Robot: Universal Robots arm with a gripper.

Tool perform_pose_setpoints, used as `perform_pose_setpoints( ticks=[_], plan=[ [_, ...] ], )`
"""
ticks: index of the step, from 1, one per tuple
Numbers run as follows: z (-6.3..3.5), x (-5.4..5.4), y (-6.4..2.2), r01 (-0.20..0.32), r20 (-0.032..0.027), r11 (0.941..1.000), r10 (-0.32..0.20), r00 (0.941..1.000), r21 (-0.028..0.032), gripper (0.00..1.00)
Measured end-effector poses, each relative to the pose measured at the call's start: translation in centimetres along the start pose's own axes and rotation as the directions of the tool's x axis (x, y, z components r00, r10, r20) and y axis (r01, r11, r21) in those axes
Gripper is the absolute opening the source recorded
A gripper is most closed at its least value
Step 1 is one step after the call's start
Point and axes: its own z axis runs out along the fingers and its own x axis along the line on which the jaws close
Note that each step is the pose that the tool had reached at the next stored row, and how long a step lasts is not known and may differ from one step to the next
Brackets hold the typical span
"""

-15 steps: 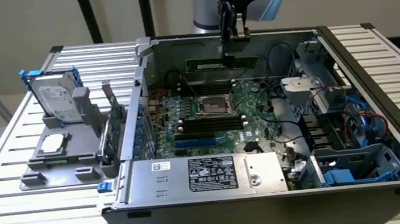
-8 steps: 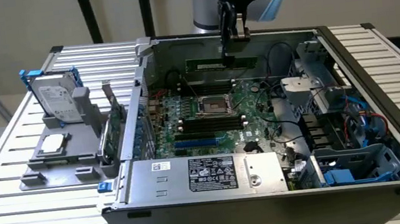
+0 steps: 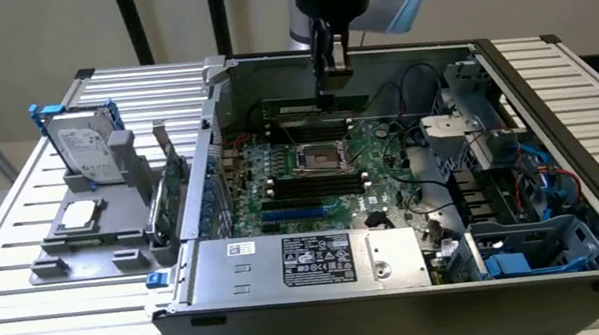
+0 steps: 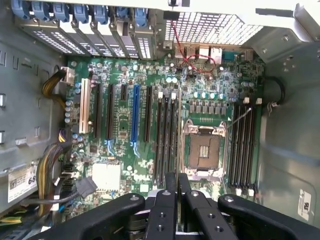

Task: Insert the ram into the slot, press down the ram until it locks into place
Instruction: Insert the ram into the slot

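Gripper | jaws narrow, clamped on ram | ram level above motherboard

Plain beige wall behind; black upright posts; pale slatted metal table
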Motion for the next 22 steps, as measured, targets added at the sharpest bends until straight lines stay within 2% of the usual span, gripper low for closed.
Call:
perform_pose_setpoints(
  ticks=[22],
  plan=[
    [4.00,0.1,-0.02,0.013,-0.0005,0.9999,-0.013,0.9999,-0.0002,0.13]
  ],
)
